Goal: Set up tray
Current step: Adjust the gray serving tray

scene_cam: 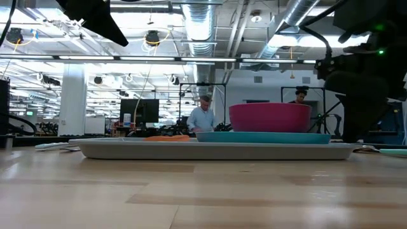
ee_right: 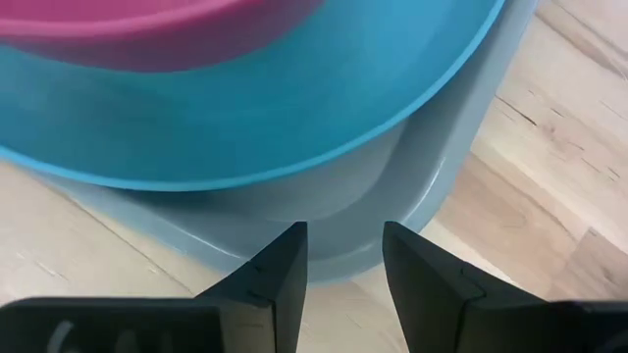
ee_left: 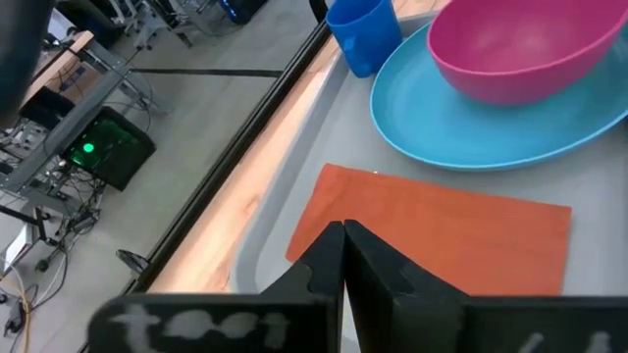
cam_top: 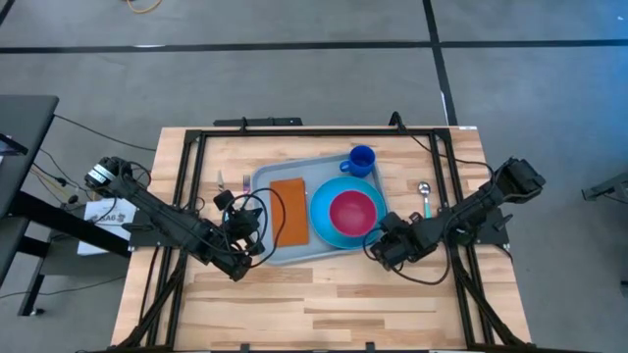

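Observation:
The pale grey-blue tray lies flat mid-table. On it rest an orange-brown napkin, a round blue plate carrying a pink bowl, and a blue cup at its far edge. My left gripper is shut, its tips high above the tray's left edge. My right gripper is open and sits low at the tray's near right corner, below the plate's rim, fingers apart from it. My left gripper points its shut fingertips slanting down from the table's left side towards the napkin. They do not touch it.
A spoon lies on the bare wood right of the tray, and cutlery lies left of it. A black frame runs around the table. Open wood stretches along the near side. People stand in the room behind.

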